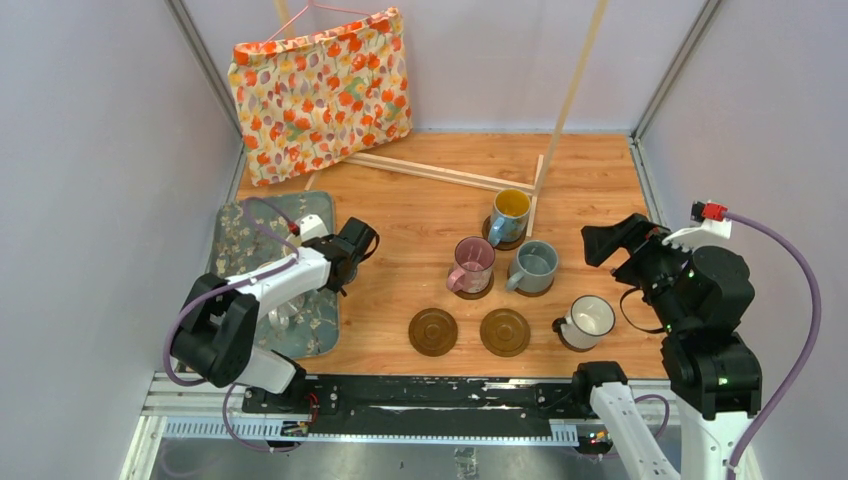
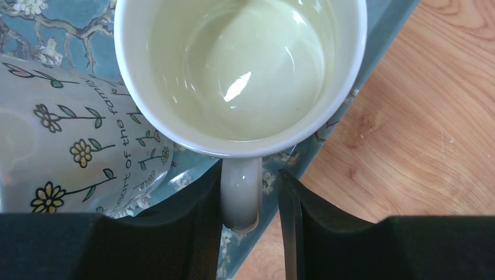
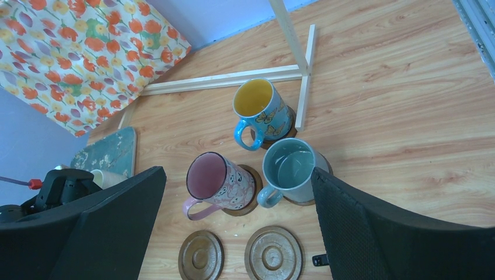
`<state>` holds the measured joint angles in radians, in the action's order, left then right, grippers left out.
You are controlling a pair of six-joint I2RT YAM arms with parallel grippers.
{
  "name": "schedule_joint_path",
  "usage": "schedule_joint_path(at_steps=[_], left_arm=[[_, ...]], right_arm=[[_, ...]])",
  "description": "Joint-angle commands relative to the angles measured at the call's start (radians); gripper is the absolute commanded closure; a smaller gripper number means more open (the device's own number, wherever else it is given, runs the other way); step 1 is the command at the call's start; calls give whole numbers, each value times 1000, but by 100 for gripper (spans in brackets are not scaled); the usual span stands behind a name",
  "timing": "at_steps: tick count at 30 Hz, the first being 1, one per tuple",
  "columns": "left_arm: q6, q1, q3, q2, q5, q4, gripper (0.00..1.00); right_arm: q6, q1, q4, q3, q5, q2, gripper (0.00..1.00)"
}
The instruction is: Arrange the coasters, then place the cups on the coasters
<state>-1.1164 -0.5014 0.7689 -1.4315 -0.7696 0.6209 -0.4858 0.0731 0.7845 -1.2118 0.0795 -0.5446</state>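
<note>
My left gripper (image 2: 251, 233) straddles the handle (image 2: 240, 192) of a cream cup (image 2: 245, 70) standing on the teal floral mat (image 2: 87, 29). Its left finger touches the handle, and a gap shows at the right finger. A pale flowered cup (image 2: 64, 151) stands beside it. The blue cup (image 1: 510, 215), pink cup (image 1: 472, 265) and grey-blue cup (image 1: 533, 266) each sit on a coaster. A white dark-rimmed cup (image 1: 588, 321) stands at the right. Two coasters (image 1: 433, 331) (image 1: 505, 331) lie bare in front. My right gripper (image 1: 610, 245) hovers open above the cups, holding nothing.
A flowered cloth bag (image 1: 320, 90) hangs at the back left. Thin wooden slats (image 1: 440, 172) lie on the table behind the blue cup, with one pole rising from them. The mat (image 1: 240, 235) lies along the table's left edge.
</note>
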Motion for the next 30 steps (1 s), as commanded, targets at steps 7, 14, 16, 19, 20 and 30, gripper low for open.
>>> schedule_joint_path(at_steps=[7,14,16,19,20,30], left_arm=[[5,34,-44,38,-58,-58,57],[86,38,-43,64,-47,-93,83],[115,38,-41,83,-32,-106,94],[142,38,-31,115,-25,-107,100],[151,38,-30,127,-26,-106,100],[314,38,13,244,31,-124,100]], right_arm=[[9,14,-4,3,19,20,0],[1,14,-2,8,26,25,0],[1,15,-2,6,24,26,0],[2,14,0,5,25,26,0],[1,14,-1,6,26,26,0],[-1,14,0,11,27,21,0]])
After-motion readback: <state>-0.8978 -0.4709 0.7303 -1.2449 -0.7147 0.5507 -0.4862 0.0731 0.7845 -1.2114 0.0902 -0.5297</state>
